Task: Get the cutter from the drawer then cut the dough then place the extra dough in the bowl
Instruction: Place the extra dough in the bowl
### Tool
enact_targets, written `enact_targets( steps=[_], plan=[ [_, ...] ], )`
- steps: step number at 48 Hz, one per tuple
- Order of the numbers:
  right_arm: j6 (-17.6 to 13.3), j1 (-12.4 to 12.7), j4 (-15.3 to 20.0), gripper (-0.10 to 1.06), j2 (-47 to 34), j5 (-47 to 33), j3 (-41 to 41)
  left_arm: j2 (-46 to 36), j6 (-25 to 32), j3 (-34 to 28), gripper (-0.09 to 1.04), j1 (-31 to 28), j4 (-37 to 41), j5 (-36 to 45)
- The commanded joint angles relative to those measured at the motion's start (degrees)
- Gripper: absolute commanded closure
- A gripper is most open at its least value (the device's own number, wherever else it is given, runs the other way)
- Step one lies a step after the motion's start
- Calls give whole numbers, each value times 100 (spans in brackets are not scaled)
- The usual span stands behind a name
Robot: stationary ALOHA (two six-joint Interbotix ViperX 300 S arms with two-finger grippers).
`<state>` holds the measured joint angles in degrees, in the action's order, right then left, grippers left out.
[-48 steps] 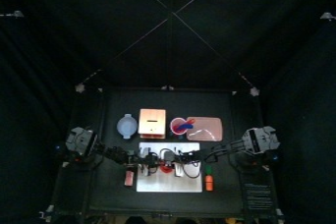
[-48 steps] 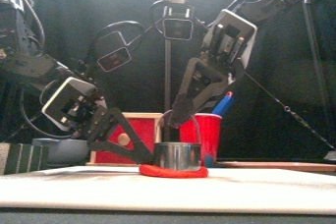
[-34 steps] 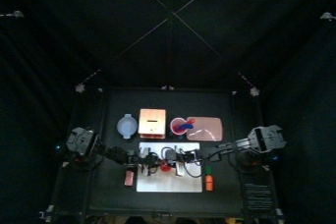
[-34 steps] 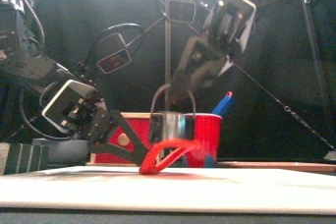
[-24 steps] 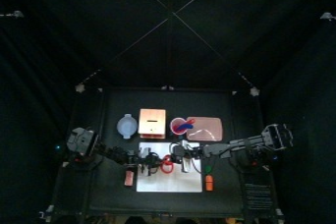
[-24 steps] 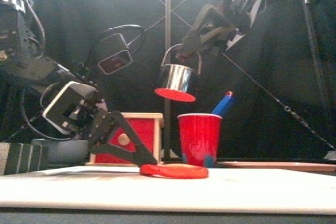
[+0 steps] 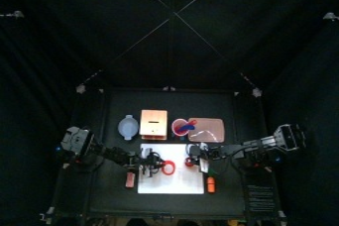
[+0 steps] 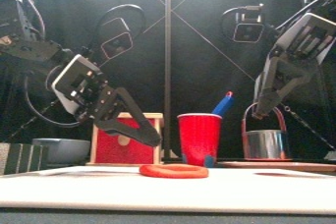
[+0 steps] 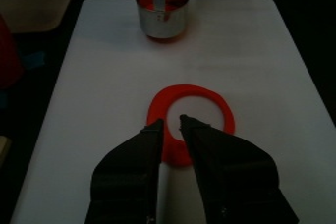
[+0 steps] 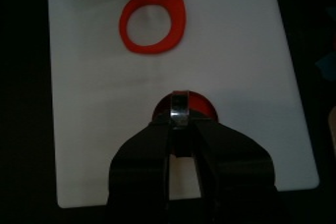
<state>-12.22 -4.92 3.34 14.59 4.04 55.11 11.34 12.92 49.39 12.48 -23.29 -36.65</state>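
Metal cutter (image 8: 266, 144) in right end effector (image 10: 184, 122)

The left arm (image 8: 69, 79) reaches in from the left edge of the front view, its elbow bent and its wrist sloping down toward centre frame. The left gripper (image 8: 152, 140) hangs low, just left of centre, with its jaws a narrow gap apart and nothing between them. The right arm (image 8: 297, 43) drops steeply from the upper right corner. The right gripper (image 8: 262, 108) slants downward at the right of the frame, its jaws clamped on the wire handle of the cutter (image 8: 264, 145). From above, both grippers sit in the lower middle, tips facing each other.
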Motion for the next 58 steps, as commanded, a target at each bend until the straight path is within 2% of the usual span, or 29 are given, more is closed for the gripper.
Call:
enact_targets(
  steps=[1, 8, 14, 25, 33, 43, 58],
  plan=[
    [0, -9, 114, 30, -18, -114, -114, -149, 18, -88, 29, -18, 0, -18],
    [9, -9, 246, 12, -53, -141, -229, -132, 35, -141, 28, -35, 9, 176],
    [18, -9, 220, 11, -53, -141, -360, -97, 176, -255, 23, -114, 26, 554],
    [26, -9, 202, 11, -158, -237, -536, -26, 580, -536, 4, -378, 18, 1169],
    [26, -9, 211, 11, -158, -299, -545, 220, 659, -800, 2, -483, 26, 1705],
    [26, -9, 202, 11, -185, -308, -527, 422, 650, -949, 7, -501, 18, 2083],
    [26, 18, 202, 11, -281, -308, -571, 387, 650, -932, 36, -501, 26, 2241]
  ],
)
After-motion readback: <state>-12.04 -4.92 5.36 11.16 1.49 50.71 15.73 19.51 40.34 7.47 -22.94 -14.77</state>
